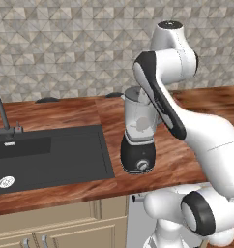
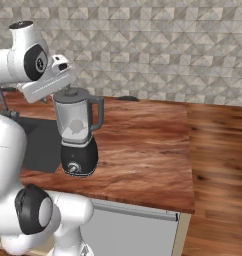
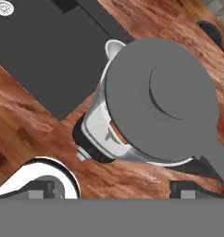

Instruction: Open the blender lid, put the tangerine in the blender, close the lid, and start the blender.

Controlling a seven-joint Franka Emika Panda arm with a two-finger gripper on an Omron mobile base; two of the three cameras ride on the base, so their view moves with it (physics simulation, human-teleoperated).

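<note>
The blender (image 1: 138, 145) (image 2: 78, 145) stands upright on the wooden counter, just right of the sink. The dark grey blender lid (image 3: 160, 102) (image 2: 70, 94) sits flat on the jar's rim, knob up. Through the clear jar wall just under the lid's rim an orange sliver shows: the tangerine (image 3: 115, 134), inside the jar. My gripper (image 3: 115, 190) hovers above the lid, looking down on it, open, its fingertips (image 3: 188, 189) wide apart with nothing between them. The silver knob (image 1: 142, 166) faces the counter's front edge.
A black sink (image 1: 46, 155) with a dark faucet (image 1: 0, 111) lies left of the blender. The tiled wall runs behind. The counter (image 2: 143, 150) stretches right of the blender and ends at a corner (image 2: 190, 207).
</note>
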